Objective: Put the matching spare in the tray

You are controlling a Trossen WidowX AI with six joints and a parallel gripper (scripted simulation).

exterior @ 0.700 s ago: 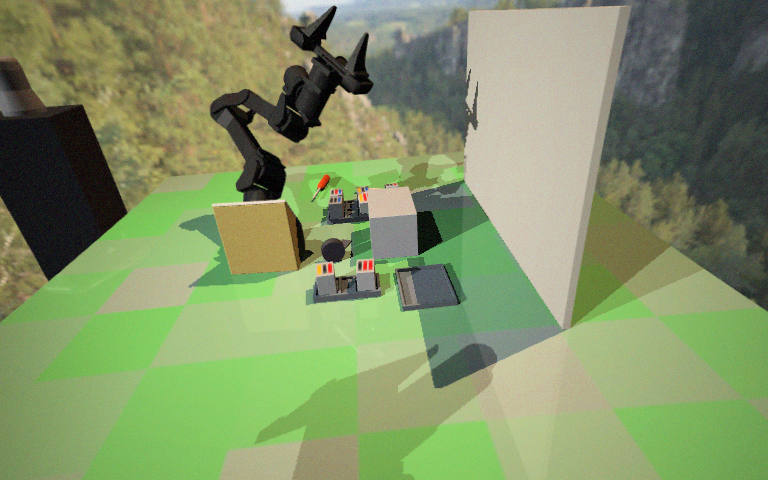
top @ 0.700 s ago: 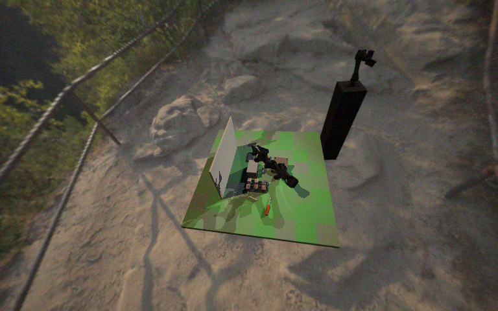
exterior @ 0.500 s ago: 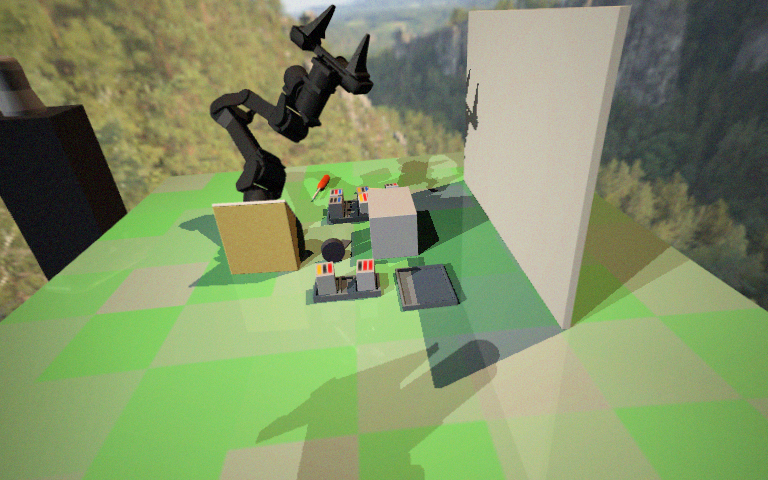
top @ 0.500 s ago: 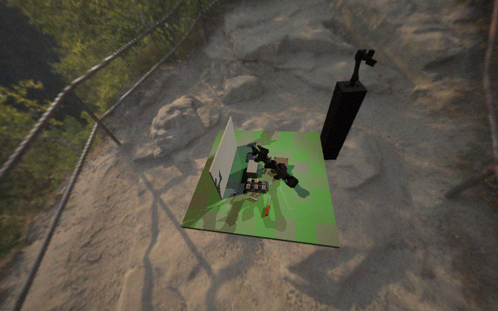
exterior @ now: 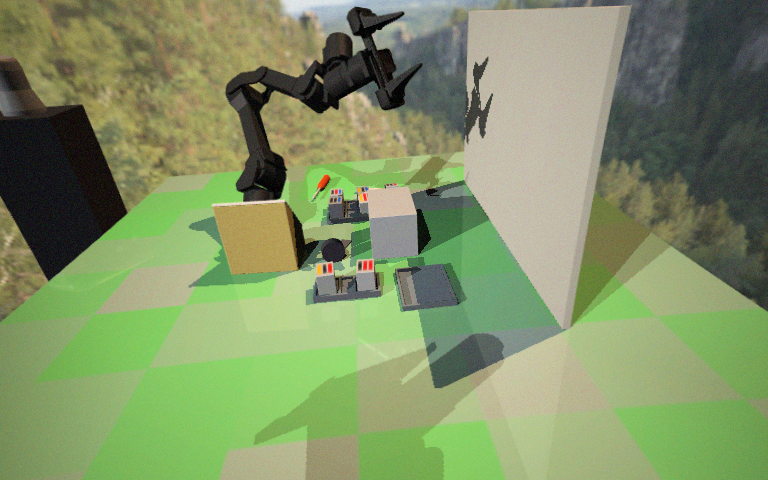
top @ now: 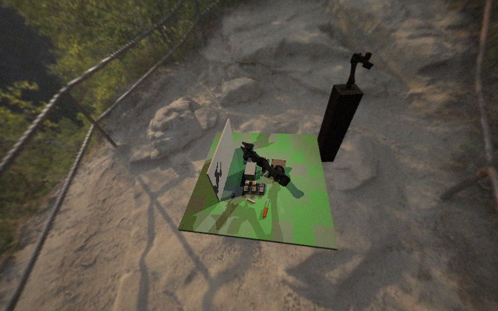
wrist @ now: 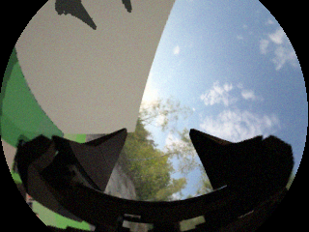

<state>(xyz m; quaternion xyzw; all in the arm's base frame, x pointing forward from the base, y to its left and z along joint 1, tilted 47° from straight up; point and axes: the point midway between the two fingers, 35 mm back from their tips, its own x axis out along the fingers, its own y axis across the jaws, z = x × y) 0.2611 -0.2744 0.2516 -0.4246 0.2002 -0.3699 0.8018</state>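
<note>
My gripper (top: 246, 146) (exterior: 412, 39) (wrist: 158, 131) is open and empty, high above the board, its fingers pointing toward the tall pale panel. Two spares with coloured stripes, one (exterior: 325, 279) at the left and one (exterior: 365, 277) at the right, stand in the near rack (exterior: 347, 296). Several more striped spares (top: 261, 188) (exterior: 335, 204) stand in the far rack, partly behind a pale box (top: 249, 170) (exterior: 393, 232). The shallow grey tray (exterior: 436, 285) is empty. I cannot tell which thing is the mounted unit; no printed code is readable.
The tall pale panel (top: 223, 161) (exterior: 532, 141) (wrist: 87, 72) stands beside the box and tray. A tan upright block (exterior: 257, 240) stands near the arm's base. A dark round thing (exterior: 333, 249) lies between the racks. A red screwdriver (top: 264, 211) (exterior: 322, 182) and a pale stick (top: 250, 200) lie beyond.
</note>
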